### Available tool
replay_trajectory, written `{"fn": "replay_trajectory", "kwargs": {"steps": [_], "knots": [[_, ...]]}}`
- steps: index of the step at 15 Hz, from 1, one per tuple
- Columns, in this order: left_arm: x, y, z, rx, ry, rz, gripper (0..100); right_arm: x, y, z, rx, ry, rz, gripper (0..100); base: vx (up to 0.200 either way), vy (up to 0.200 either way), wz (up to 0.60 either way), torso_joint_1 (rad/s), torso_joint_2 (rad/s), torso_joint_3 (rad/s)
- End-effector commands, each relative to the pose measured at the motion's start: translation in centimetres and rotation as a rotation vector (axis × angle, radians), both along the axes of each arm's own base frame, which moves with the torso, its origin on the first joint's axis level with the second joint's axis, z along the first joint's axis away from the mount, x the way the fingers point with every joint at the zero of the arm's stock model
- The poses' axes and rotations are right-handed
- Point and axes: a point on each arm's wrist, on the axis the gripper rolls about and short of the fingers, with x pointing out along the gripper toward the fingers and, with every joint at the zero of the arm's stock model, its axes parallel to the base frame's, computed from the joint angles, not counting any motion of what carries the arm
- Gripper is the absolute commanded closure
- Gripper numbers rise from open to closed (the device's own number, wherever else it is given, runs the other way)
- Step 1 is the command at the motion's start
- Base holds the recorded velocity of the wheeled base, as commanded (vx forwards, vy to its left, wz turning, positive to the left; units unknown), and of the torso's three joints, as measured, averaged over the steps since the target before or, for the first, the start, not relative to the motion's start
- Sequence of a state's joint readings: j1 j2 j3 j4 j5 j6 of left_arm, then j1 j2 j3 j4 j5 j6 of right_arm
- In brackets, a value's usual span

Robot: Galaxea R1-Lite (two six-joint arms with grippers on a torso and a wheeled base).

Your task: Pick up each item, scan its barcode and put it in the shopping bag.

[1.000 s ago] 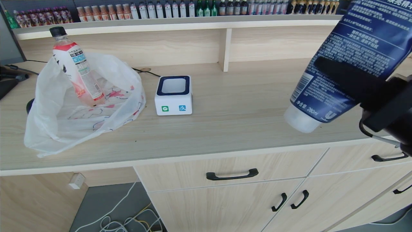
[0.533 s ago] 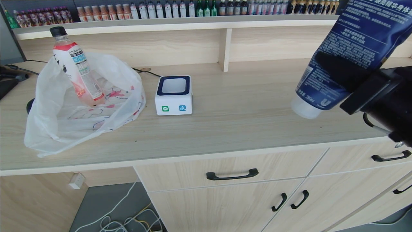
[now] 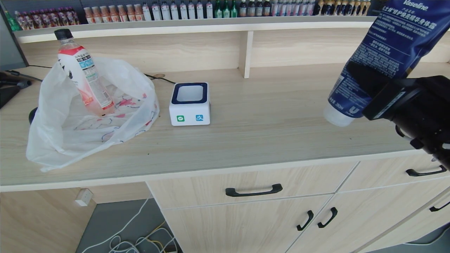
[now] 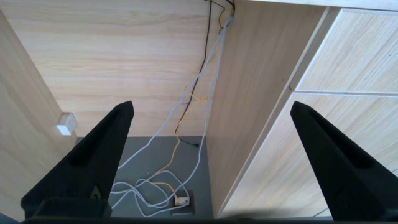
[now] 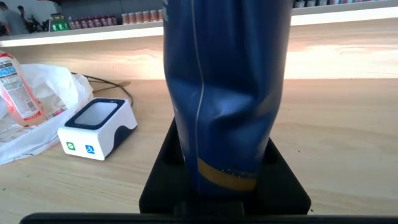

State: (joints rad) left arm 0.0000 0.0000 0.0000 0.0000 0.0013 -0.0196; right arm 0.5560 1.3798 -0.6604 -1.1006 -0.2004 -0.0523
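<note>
My right gripper [image 3: 378, 86] is shut on a dark blue lotion tube [image 3: 383, 52], held high over the right end of the counter with its white cap [image 3: 335, 117] pointing down and left. In the right wrist view the tube [image 5: 227, 93] rises between my black fingers [image 5: 163, 168]. A white scanner box [image 3: 190, 104] with a dark blue rim sits mid-counter, also the scanner [image 5: 96, 127]. The white shopping bag [image 3: 88, 116] lies open at the left with a pink drink bottle [image 3: 82, 75] leaning in it. My left gripper [image 4: 205, 155] hangs open below the counter, over the floor cables.
The wooden counter [image 3: 267, 130] has a raised back shelf with a divider post [image 3: 247, 54]. Rows of bottles [image 3: 197, 8] line the top shelf. Drawers with black handles [image 3: 254, 191] sit below. A black cable [image 3: 158, 78] runs behind the bag.
My right gripper has carried the lotion tube away from the camera; its cap now sits higher and slightly further right in the head view. Bag, bottle and scanner have not moved.
</note>
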Motion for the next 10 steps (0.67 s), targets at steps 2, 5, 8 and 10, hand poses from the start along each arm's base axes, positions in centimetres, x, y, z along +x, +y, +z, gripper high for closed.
{"fn": "replay_trajectory", "kwargs": {"steps": [2, 5, 8, 10], "knots": [[0.0, 0.0, 0.0, 0.0, 0.0, 0.0, 0, 0.4, 0.0, -0.4, -0.012, 0.012, 0.0, 100, 0.0, 0.0, 0.0, 0.0, 0.0, 0.0], [0.0, 0.0, 0.0, 0.0, 0.002, 0.0, 0, 0.6, 0.0, -0.5, -0.012, 0.01, 0.001, 100, 0.0, 0.0, 0.0, 0.0, 0.0, 0.0], [0.0, 0.0, 0.0, 0.0, 0.0, 0.0, 0, 1.0, 0.0, -0.7, -0.016, 0.019, -0.004, 100, 0.0, 0.0, 0.0, 0.0, 0.0, 0.0], [0.0, 0.0, 0.0, 0.0, 0.002, 0.0, 0, 2.1, 0.1, -0.8, -0.026, 0.015, 0.0, 100, 0.0, 0.1, 0.0, -0.001, 0.0, 0.001]]}}
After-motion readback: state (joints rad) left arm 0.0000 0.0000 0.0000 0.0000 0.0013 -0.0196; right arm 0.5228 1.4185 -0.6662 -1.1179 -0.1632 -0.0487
